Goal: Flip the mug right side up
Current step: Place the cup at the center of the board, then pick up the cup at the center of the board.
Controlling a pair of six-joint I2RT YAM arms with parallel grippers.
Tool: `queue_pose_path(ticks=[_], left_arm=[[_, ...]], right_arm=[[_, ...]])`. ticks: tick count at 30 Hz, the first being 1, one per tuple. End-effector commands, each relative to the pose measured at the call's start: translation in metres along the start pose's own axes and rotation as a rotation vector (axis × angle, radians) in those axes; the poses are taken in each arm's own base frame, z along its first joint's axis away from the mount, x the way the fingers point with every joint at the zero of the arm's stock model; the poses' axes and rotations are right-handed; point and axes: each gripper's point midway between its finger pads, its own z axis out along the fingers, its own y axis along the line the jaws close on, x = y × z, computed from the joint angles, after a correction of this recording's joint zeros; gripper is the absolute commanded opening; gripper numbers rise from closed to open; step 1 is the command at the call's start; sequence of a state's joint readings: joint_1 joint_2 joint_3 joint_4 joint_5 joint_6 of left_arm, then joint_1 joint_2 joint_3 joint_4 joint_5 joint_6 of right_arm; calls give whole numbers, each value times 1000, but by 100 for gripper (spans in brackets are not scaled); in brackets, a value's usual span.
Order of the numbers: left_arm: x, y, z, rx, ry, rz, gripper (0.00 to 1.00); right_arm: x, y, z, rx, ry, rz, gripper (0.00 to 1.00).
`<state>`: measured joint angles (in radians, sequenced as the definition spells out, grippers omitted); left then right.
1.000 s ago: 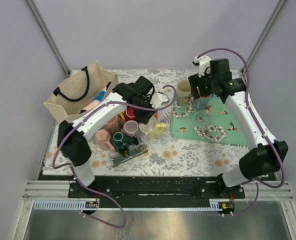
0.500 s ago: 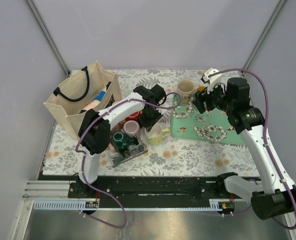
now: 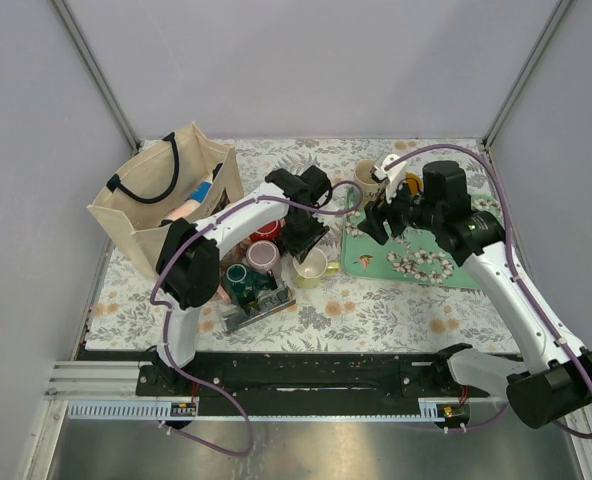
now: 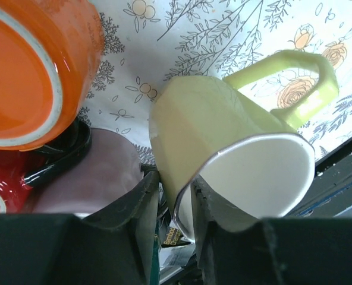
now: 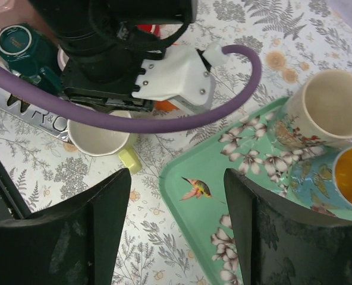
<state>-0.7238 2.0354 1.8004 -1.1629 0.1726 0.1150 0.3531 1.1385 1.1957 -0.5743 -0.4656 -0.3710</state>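
On the floral table, just left of the green tray, I see the yellow mug sitting mouth up, its handle toward the tray. My left end effector straddles its rim, one finger inside and one outside; I cannot tell whether it clamps the wall. My right end effector hangs over the tray's near corner, jaws wide apart.

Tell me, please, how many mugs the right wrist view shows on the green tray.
2: a cream mug on the tray's corner, a blue mug beside it; others may be hidden.
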Motion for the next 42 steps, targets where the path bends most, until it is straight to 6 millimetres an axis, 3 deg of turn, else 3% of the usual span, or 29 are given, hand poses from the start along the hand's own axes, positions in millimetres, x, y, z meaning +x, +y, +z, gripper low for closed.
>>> queue_pose_path(ticks=[1, 5, 8, 15, 20, 25, 29, 34, 42], left_arm=[[-16, -12, -36, 34, -109, 21, 33], [-19, -8, -43, 19, -132, 10, 44], [-26, 2, -65, -22, -194, -27, 55], [-18, 55, -154, -102, -431, -221, 71], [4, 87, -220, -218, -590, -283, 75], [29, 97, -258, -401, -670, -240, 76], [51, 99, -264, -478, -722, -263, 80], [78, 97, -258, -503, -706, -272, 80], [95, 97, -258, -490, -705, -308, 81]], right_arm=[[-14, 12, 5, -48, -16, -45, 73], [-20, 17, 10, -72, -7, -42, 73], [-30, 26, 13, -89, -16, -61, 72], [-29, 65, 32, -182, 29, -96, 73], [-10, 95, 72, -193, 131, -95, 77], [16, 141, 110, -298, 272, 58, 82], [25, 163, 132, -316, 356, 59, 81], [43, 145, 162, -154, 456, 130, 80], [64, 148, 185, -90, 529, 150, 71]])
